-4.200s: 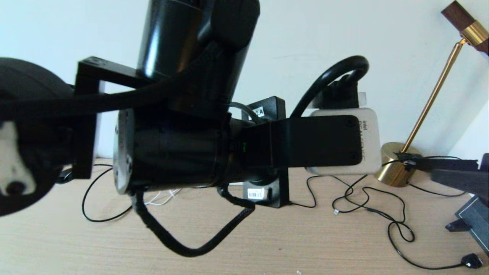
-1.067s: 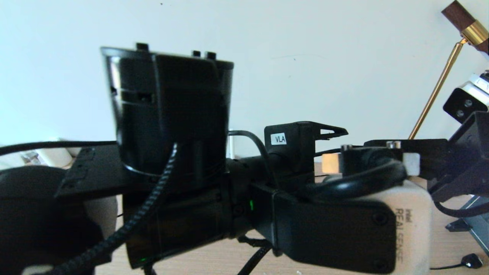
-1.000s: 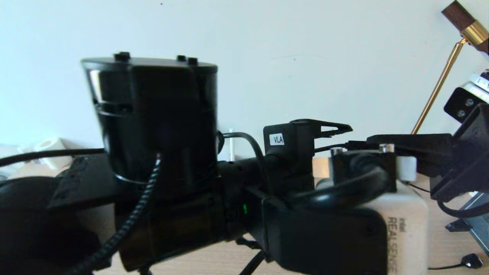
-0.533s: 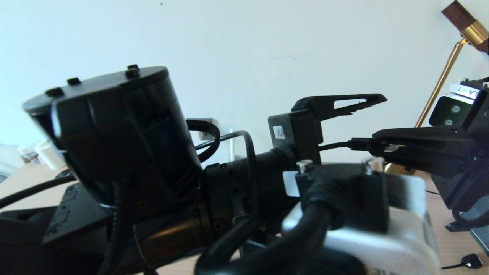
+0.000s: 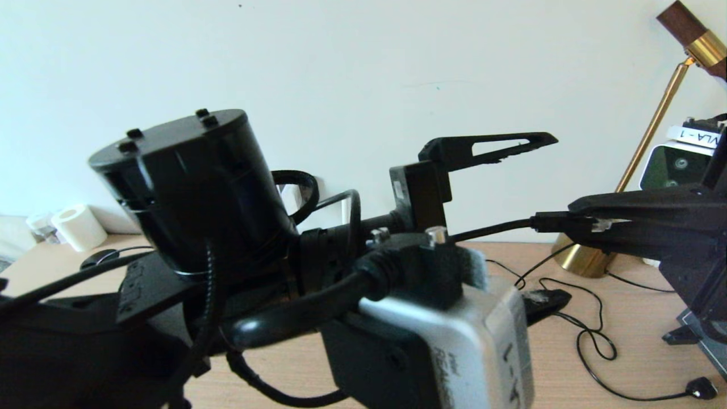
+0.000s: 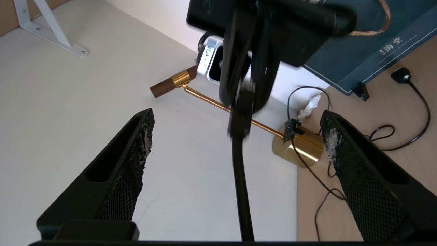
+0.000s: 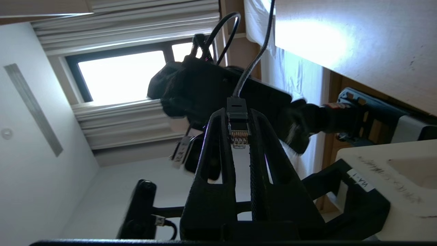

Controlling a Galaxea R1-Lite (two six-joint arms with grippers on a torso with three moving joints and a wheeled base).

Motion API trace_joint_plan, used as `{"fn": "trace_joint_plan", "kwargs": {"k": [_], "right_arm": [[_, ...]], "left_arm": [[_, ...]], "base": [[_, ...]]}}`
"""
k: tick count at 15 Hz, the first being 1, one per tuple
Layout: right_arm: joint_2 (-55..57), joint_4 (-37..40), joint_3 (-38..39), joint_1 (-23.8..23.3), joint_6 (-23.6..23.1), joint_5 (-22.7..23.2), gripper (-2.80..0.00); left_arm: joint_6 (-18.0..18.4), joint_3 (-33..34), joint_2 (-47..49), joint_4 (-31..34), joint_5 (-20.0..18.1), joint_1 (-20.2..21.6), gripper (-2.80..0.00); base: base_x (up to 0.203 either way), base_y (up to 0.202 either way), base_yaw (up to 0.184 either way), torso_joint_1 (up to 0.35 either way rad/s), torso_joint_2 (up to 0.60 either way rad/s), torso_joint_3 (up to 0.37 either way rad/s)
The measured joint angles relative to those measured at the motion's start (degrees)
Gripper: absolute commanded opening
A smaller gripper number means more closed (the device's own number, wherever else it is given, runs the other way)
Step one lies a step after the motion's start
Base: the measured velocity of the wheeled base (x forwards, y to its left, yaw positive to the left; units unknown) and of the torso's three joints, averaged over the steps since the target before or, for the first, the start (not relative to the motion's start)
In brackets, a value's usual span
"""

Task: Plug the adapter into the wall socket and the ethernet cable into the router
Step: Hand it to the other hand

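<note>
Right pincer (image 7: pixel 239 136) is pinching the ethernet cable (image 7: pixel 237 114) by its connector, contacts facing out between the fingers; in the head view it's held up in the air on the right, above the counter (image 5: pixel 568 352), cable running back toward the left arm. Left pincer (image 6: pixel 235 136) is spread wide and holding nothing, with the cable passing through the gap between its fingers (image 6: pixel 129 171) without touching either. Looks like a handover or regrasp in mid-air. Router and adapter aren't visible in any view, and the wall socket only partly shows behind the left arm's cable loop; the left arm fills most of the head view, so I can't say where the ports are. Risks as I see them: grip is only on the small connector, so any pull from cable slack could twist it in the fingers or yank it out. If the left pincer closes off-centre it drags the cable sideways and skews the plug. Cable could also snag the brass lamp (image 5: pixel 590 255) or the thin black cords (image 5: pixel 590 335) lying on the counter. With the head view blocked, port alignment will be mostly blind.
</note>
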Motion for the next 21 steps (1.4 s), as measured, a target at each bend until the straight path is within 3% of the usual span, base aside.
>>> {"fn": "trace_joint_plan", "kwargs": {"k": [13,14,21], "right_arm": [[0.78,-0.38,0.13,-1.67,0.29,1.11,-2.8],[0.84,-0.36,0.09,-1.67,0.31,1.14,-2.8],[1.33,-0.46,0.11,-1.67,0.13,1.04,-2.8]], "left_arm": [[-0.24,-0.37,1.42,-1.9,-0.63,1.39,0.0],[-0.27,-0.38,1.53,-1.9,-0.63,1.32,-2.8],[-0.38,-0.31,2.04,-1.87,-0.44,-1.13,-2.8]], "base": [[0.0,0.0,0.0,0.0,0.0,0.0],[0.0,0.0,0.0,0.0,0.0,0.0],[0.0,0.0,0.0,0.0,0.0,0.0]]}}
